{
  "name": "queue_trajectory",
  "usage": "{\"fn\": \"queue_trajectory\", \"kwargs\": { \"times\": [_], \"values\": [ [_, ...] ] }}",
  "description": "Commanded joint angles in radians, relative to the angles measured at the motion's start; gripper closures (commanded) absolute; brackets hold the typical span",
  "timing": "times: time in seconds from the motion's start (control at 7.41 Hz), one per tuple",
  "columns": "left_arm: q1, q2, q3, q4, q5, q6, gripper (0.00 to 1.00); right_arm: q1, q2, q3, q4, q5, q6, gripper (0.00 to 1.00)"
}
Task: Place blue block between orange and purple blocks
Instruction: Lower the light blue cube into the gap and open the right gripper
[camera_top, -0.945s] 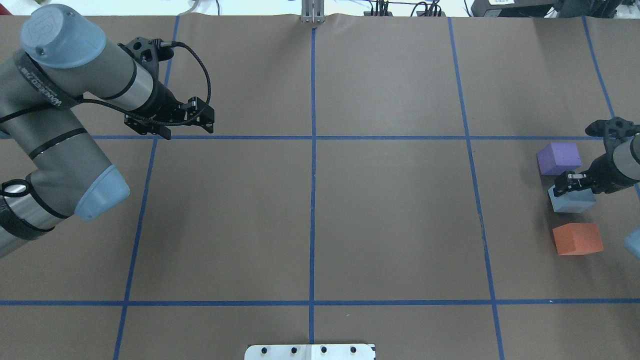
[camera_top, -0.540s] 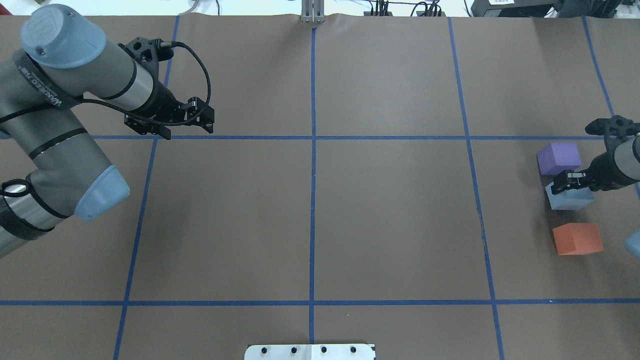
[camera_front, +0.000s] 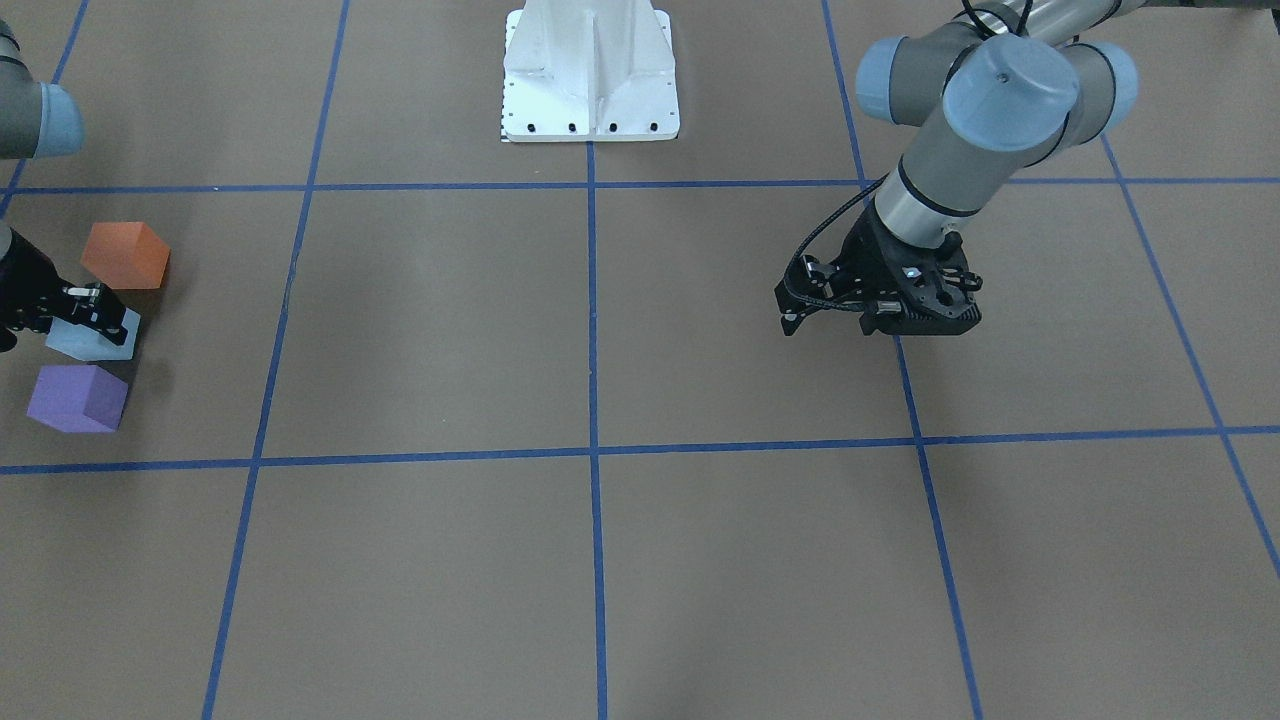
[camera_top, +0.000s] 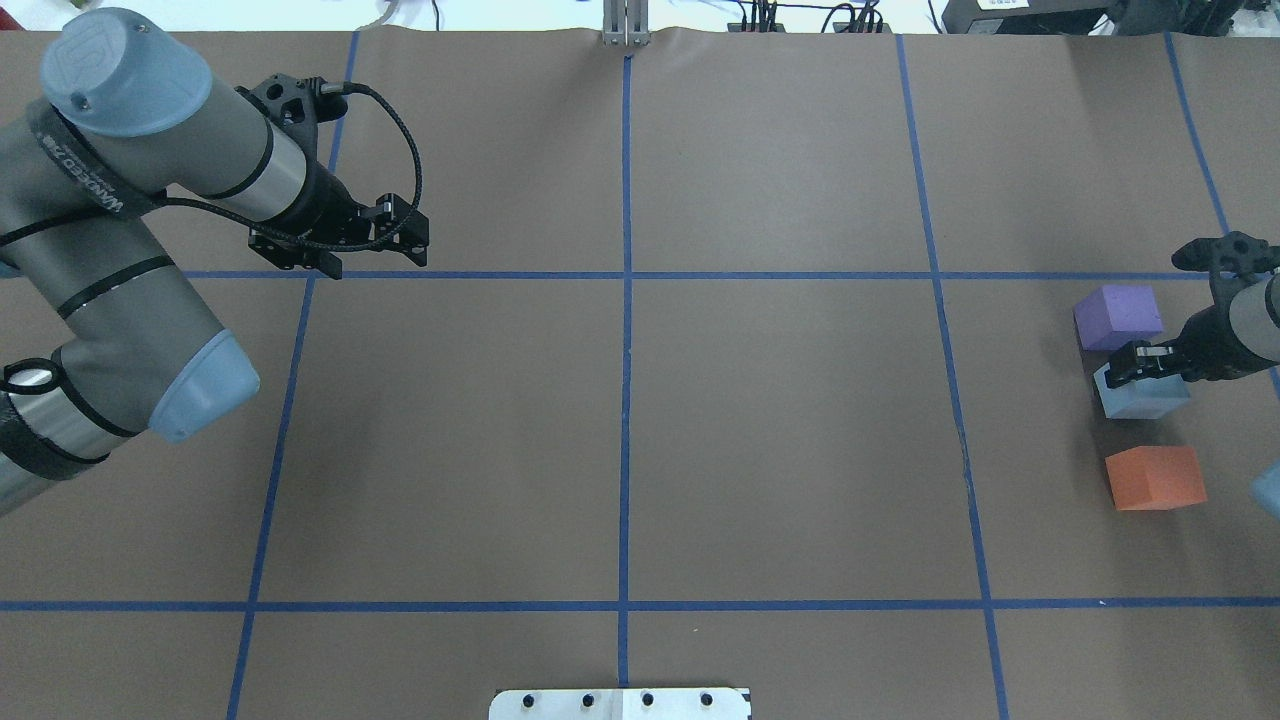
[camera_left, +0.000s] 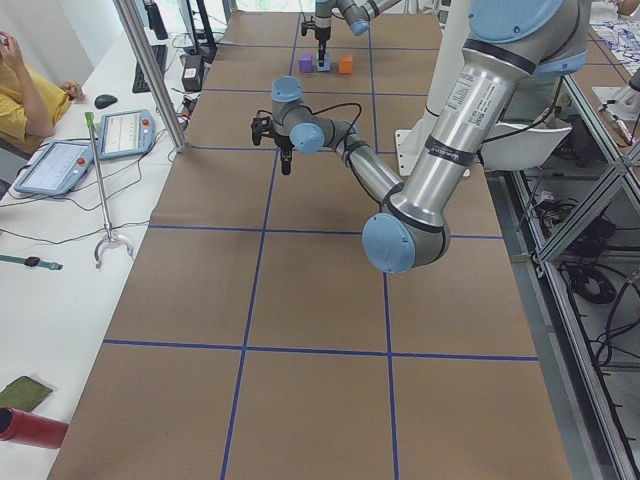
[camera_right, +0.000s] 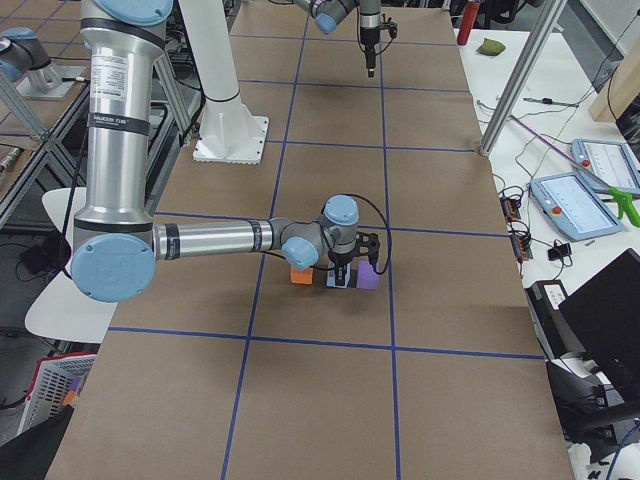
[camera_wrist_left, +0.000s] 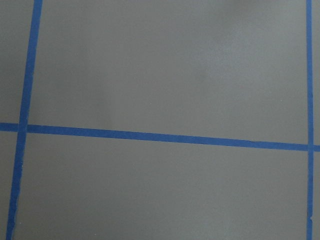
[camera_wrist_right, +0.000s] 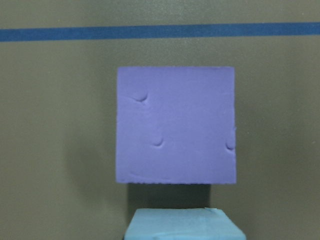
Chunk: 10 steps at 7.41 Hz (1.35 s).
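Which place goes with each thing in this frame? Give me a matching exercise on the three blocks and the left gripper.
Things:
1. purple block
2. blue block
3. orange block
4. left gripper

Places:
A. over bare table, far from the blocks
B. end of the row nearest the robot's base
C. middle of the row, at the right gripper
D. end of the row farthest from the base, near a blue tape line

Pairs: 1-D, 2-C, 3-B, 4-A
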Motion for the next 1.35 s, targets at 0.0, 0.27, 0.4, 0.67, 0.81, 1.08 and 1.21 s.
{"fn": "queue_trajectory", "kwargs": {
  "times": [0.0,0.27,0.4,0.67,0.81,1.08,1.21],
  "values": [
    [0.000,0.002,0.000,0.000,0.000,0.000,0.00,-0.006,0.004,0.001,0.008,0.000,0.005,0.90],
    [0.000,0.000,0.000,0.000,0.000,0.000,0.00,-0.010,0.004,-0.001,0.010,0.000,0.005,0.89],
    [0.000,0.000,-0.002,0.000,0.000,0.000,0.00,-0.014,0.004,-0.001,0.010,0.000,0.005,0.71],
    [0.000,0.000,-0.003,0.000,0.000,-0.002,0.00,-0.015,-0.002,-0.001,0.013,0.000,0.005,0.00],
    [0.000,0.000,-0.003,0.000,0.000,-0.002,0.00,-0.015,0.000,0.001,0.014,0.000,0.004,0.00],
    [0.000,0.000,-0.006,0.000,0.000,-0.012,0.00,-0.009,-0.017,0.025,0.052,0.004,0.004,0.00],
    [0.000,0.000,-0.012,0.003,0.005,-0.014,0.00,-0.004,-0.067,0.091,0.077,0.007,0.004,0.00]
  ]
}}
